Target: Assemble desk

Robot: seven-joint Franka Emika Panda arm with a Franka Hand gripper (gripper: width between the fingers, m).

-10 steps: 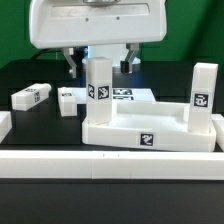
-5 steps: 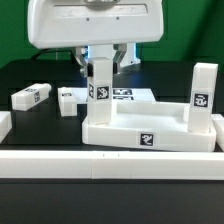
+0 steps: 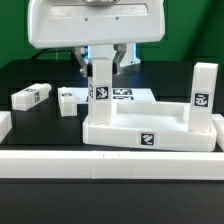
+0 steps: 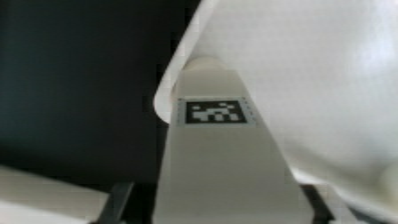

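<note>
The white desk top (image 3: 150, 135) lies at the middle of the table with two square legs standing up in its corner sockets: one on the exterior view's left (image 3: 100, 92), one on the right (image 3: 203, 95). My gripper (image 3: 101, 64) hangs over the left leg, with a finger on each side of its top end. In the wrist view the tagged leg (image 4: 219, 150) runs between the dark fingers (image 4: 118, 205). The jaws are closed on it. Two loose legs (image 3: 32, 96) (image 3: 68, 101) lie on the left.
The marker board (image 3: 126, 95) lies flat behind the desk top. A long plain white rail (image 3: 110, 166) runs along the front edge. A white block (image 3: 4, 124) sits at the far left. The black table shows around the loose legs.
The fingers stood wide apart a second ago. They have closed on the sides of the left leg. The desk top has shifted slightly in the last half second.
</note>
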